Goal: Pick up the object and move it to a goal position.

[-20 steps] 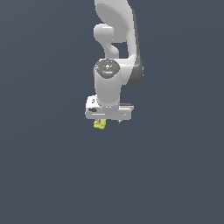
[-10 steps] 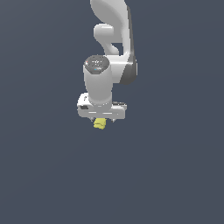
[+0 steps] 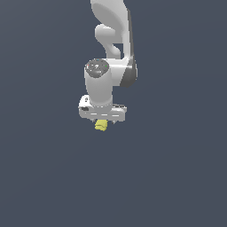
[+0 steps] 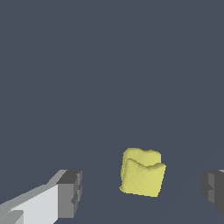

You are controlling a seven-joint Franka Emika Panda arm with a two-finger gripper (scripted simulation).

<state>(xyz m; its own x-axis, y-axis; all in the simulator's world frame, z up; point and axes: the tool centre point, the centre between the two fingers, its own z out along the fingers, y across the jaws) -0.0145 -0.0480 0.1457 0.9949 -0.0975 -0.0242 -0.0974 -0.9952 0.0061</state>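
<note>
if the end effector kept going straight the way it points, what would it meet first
Most likely the yellow object, which lies between the open end effector fingers, about centred. Depth is unclear, so whether a finger pad would touch it first cannot be told.

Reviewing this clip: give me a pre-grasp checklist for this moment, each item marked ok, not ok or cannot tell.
1. Yellow object lies between the fingertips: ok, wrist view shows it between the two pads.
2. Gripper open wider than the object: ok, gaps on both sides.
3. Object centred between pads: ok, about midway between them.
4. Pads touching the object: not ok, both are apart from it.
5. Fingers low enough to close on it: cannot tell; exterior view shows the object just under the gripper.
6. Goal position marked: cannot tell, none visible.
</note>
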